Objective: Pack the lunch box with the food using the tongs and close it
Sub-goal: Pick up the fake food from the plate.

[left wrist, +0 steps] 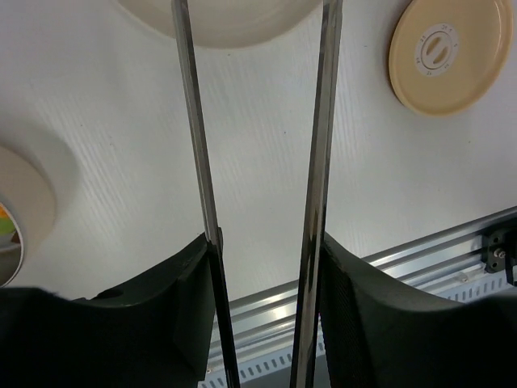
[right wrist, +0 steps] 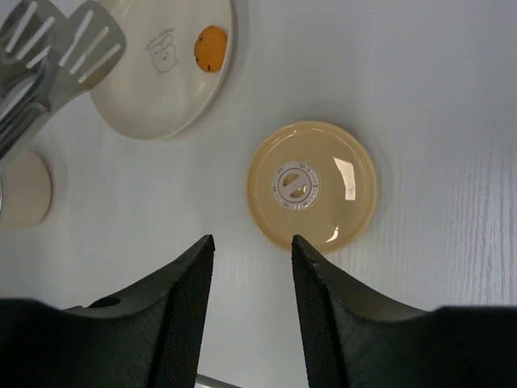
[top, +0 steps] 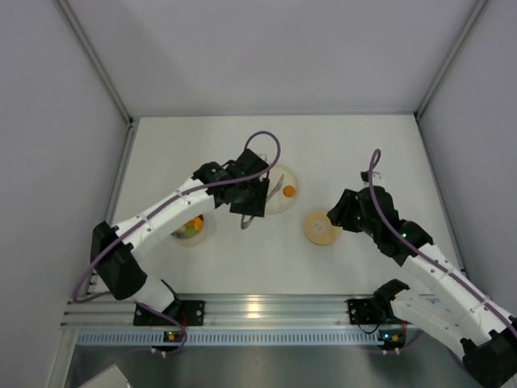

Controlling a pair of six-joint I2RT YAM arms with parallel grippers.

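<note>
L gripper (left wrist: 266, 246), jaws clenched on the tongs (left wrist: 196, 145), aims their long axis at the plate (top: 287, 175), w/ orange piece (top: 289, 191) just right of tips, lunch box (top: 192, 229) left of plate, half hidden under L arm, R gripper (right wrist: 252, 246) jaws released over lid (right wrist: 311, 187), tong tips cut off in L wrist view.

The plate (top: 287, 204) sits mid-table, with one food piece (top: 289, 191) on its right half. The box (top: 206, 234) stands left of the plate and nearer the arms, with more food (top: 192, 226) inside. The lid (top: 322, 227) lies flat on the table right of the plate (also nearer, not touching it). The tongs (top: 274, 189) reach over the plate's left side.
</note>
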